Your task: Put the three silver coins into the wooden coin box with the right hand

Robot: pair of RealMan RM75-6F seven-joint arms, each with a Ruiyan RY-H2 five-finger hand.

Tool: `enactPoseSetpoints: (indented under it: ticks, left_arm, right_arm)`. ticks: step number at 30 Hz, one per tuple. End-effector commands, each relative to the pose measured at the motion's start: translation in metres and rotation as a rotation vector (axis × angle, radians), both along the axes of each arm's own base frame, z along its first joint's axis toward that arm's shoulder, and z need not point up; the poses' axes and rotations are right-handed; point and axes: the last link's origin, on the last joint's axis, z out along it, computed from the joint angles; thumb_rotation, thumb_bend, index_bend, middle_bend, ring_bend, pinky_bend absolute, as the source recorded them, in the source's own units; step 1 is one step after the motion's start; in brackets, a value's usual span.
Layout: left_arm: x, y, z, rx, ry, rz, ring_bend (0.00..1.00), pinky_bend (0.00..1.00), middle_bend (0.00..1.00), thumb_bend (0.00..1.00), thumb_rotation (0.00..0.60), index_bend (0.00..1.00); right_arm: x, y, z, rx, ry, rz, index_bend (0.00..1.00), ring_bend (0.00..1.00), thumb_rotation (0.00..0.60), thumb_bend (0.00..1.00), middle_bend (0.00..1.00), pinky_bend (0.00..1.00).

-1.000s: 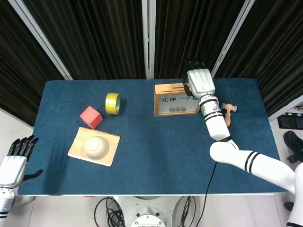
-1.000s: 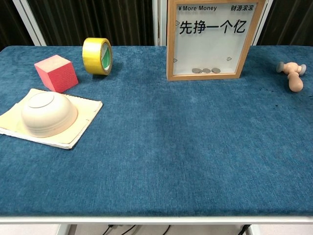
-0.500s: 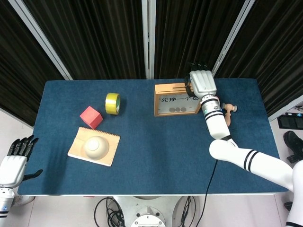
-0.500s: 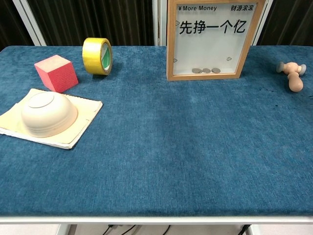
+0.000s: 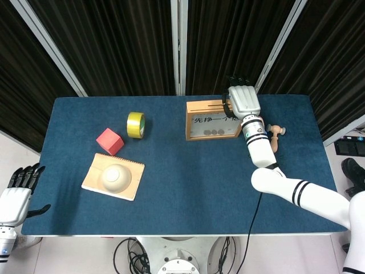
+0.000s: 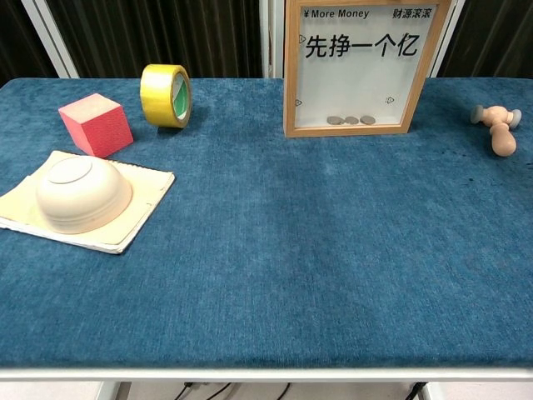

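The wooden coin box (image 5: 212, 121) stands upright at the back of the blue table; in the chest view the coin box (image 6: 358, 67) shows its clear front. Three silver coins (image 6: 351, 120) lie in a row on its floor, and the same coins (image 5: 214, 132) appear as small dots in the head view. My right hand (image 5: 244, 101) hovers over the box's top right corner, back of the hand up, fingers pointing away, nothing seen in it. It is out of the chest view. My left hand (image 5: 17, 194) hangs off the table's front left corner, fingers spread and empty.
A yellow tape roll (image 5: 136, 124) and a red cube (image 5: 109, 141) sit on the left. An upturned cream bowl (image 5: 116, 177) rests on a pale pad (image 6: 141, 208). A small wooden mallet (image 5: 275, 136) lies just right of my right forearm.
My right hand has shifted slightly to the right above the box top. The three coins and everything else on the table stay where they were.
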Motion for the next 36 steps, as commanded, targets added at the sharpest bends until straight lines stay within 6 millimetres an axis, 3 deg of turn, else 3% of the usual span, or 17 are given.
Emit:
enactPoseSetpoints:
  ticks: [1,2,5,8,10,30,36]
  left_arm:
    - [0.0,0.0,0.0,-0.001,0.0,0.001,0.0,0.0,0.0,0.0,0.6,0.02]
    - [0.0,0.0,-0.001,-0.001,-0.001,0.001,0.0,0.0,0.0,0.0,0.6,0.02]
    - [-0.001,0.0,0.0,-0.001,-0.001,0.002,0.0,0.0,0.0,0.0,0.6,0.02]
    - [-0.001,0.0,0.0,0.002,0.0,0.002,0.0,0.0,0.0,0.0,0.6,0.02]
    - [-0.001,0.0,0.0,0.002,0.0,0.002,0.0,0.0,0.0,0.0,0.6,0.02]
    - [0.006,0.002,-0.001,-0.001,0.012,-0.008,0.0,0.0,0.0,0.0,0.6,0.02]
    - [0.009,0.003,0.001,0.004,0.017,-0.014,0.0,0.0,0.0,0.0,0.6,0.02]
  right_arm:
    - [-0.001,0.0,-0.002,0.012,0.006,-0.003,0.73,0.0,0.6,0.48,0.07,0.0]
    - [-0.002,0.001,-0.002,0.017,0.01,-0.004,0.68,0.0,0.6,0.48,0.07,0.0]
    - [-0.003,0.001,-0.003,0.027,0.015,-0.004,0.34,0.0,0.6,0.46,0.03,0.0]
    - [-0.003,0.001,-0.003,0.034,0.014,-0.002,0.08,0.0,0.6,0.45,0.0,0.0]
    - [-0.004,0.002,-0.003,0.037,0.016,0.002,0.01,0.0,0.6,0.44,0.0,0.0]
    - [-0.013,0.014,0.018,-0.027,-0.017,0.133,0.0,0.0,0.6,0.44,0.0,0.0]
    - [-0.021,0.025,0.03,-0.039,-0.035,0.163,0.0,0.0,0.6,0.43,0.0,0.0]
